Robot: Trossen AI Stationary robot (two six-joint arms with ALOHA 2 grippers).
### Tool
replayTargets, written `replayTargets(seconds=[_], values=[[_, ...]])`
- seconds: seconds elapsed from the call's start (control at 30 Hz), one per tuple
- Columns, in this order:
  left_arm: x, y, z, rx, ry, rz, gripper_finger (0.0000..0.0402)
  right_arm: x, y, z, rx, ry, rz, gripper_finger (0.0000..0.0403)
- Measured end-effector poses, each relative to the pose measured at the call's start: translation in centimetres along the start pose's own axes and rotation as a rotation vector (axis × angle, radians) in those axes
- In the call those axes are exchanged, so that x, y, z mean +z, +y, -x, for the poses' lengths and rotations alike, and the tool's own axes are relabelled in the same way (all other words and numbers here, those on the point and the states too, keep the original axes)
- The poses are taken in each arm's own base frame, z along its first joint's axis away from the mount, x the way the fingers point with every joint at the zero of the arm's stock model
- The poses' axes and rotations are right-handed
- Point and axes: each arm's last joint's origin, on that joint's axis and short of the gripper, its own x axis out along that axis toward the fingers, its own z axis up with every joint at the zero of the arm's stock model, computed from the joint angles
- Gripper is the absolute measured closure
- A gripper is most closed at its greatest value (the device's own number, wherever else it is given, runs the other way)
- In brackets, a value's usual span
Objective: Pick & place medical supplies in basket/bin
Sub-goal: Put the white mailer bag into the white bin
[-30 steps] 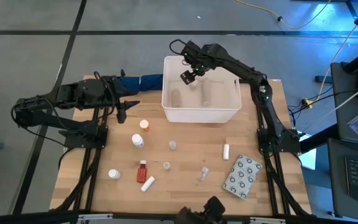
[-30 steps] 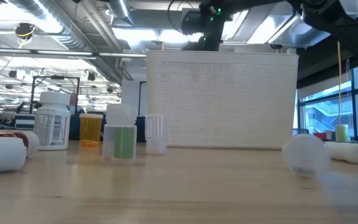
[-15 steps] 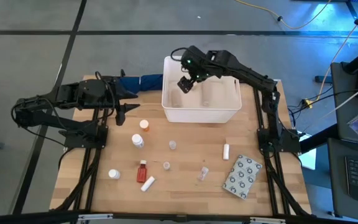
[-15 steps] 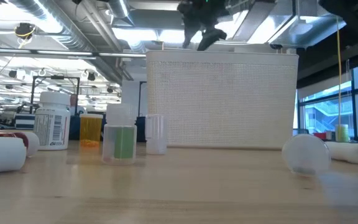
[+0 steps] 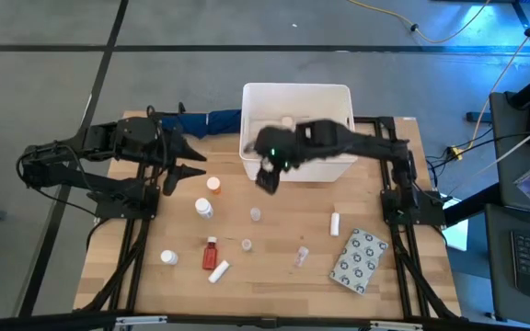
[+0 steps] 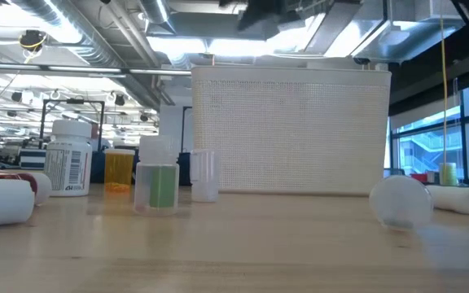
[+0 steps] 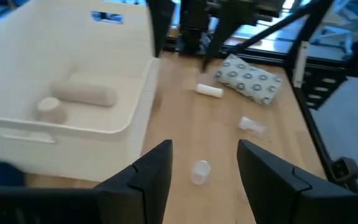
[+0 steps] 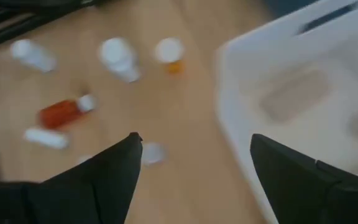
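The white bin stands at the table's far middle, with a white tube and a small bottle lying inside. Supplies lie on the wood in front of it: a white-capped orange bottle, a white bottle, a red bottle, white tubes, clear cups and a grey dotted packet. My right gripper hangs open above the bin's near left corner, holding nothing. My left gripper is open left of the bin, pointing toward it.
A dark blue cloth bundle lies at the far edge, left of the bin. The right arm stretches across the bin's near half. In the low view the bin's wall rises behind the bottles and cups. Bare wood lies along the near edge.
My right gripper has swung from above the bin's far left part toward the table's near edge, crossing the bin and staying open; it now hangs over the near left corner. My left gripper has shifted a little toward the near edge and turned slightly.
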Motion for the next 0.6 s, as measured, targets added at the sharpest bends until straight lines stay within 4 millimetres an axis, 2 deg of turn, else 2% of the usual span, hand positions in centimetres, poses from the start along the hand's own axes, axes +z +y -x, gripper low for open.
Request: replayTargets(seconds=[0.1, 0.27, 0.4, 0.6], values=[[0.0, -0.2, -0.2, -0.041, 0.009, -0.029, 0.0222, -1.3, 2.7, 0.4, 0.041, 0.012, 0.012, 0.0104], [0.1, -1.0, -1.5, -0.133, 0.042, -0.050, 0.0201, -3.1, 6.0, 1.2, 0.093, 0.028, 0.037, 0.0104], [0.0, -2.2, -3.4, -0.190, 0.103, -0.078, 0.0189, -4.5, 7.7, 1.7, 0.108, 0.054, 0.085, 0.0104], [-0.3, -4.2, -6.7, -0.245, 0.187, -0.088, 0.0192, -7.3, 9.2, 2.1, 0.067, 0.181, 0.143, 0.0104]])
